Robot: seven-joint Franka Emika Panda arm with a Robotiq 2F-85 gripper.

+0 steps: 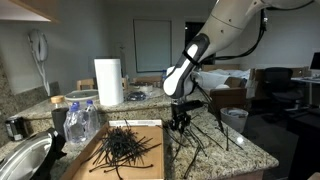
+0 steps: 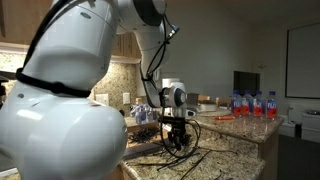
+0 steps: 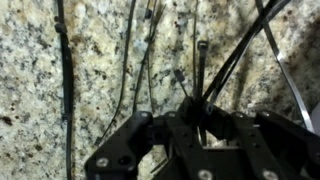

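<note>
Black cable ties (image 1: pixel 207 132) fan downward because the pincer (image 1: pixel 180 120) pinches them at one gathered end, their tails splaying onto the granite worktop (image 1: pixel 245 152). Just beside them, a loose heap (image 1: pixel 125 148) of ties lies on cardboard (image 1: pixel 145 172).

both exterior views are dim and soft, lit by flat room light from above. in an exterior view the white arm (image 2: pixel 60 110) fills the foreground out of focus, and a grey wall panel (image 2: pixel 303 60) looks dull. the wrist view is bright and a little soft: the cable ties (image 3: pixel 130 60) smear into thin streaks on the granite counter (image 3: pixel 40 80), and the gripper (image 3: pixel 198 112) is in shadow.
</note>
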